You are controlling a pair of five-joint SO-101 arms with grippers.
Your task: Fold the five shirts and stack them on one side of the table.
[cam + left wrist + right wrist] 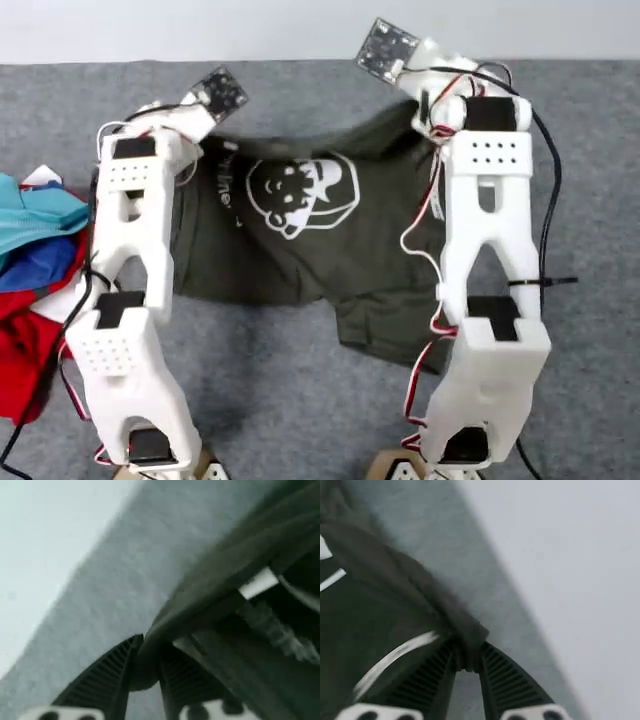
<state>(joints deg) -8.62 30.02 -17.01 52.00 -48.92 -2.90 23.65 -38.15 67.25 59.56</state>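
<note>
- Olive shirt [300, 250]: left gripper [149, 655] and right gripper [467, 655] each pinch a fold of its far edge.
- Best practice: carry both corners level and together, with the cloth taut.

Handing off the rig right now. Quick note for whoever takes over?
The left gripper is shut on the far edge of the green shirt; the right gripper is shut on the same edge, at the other end.
The green shirt lies spread print-up between the arms.
The heap of shirts sits loose on the table beside the left arm.
Done: nothing folded. Left: fold this shirt, then the heap, and stack them.
</note>
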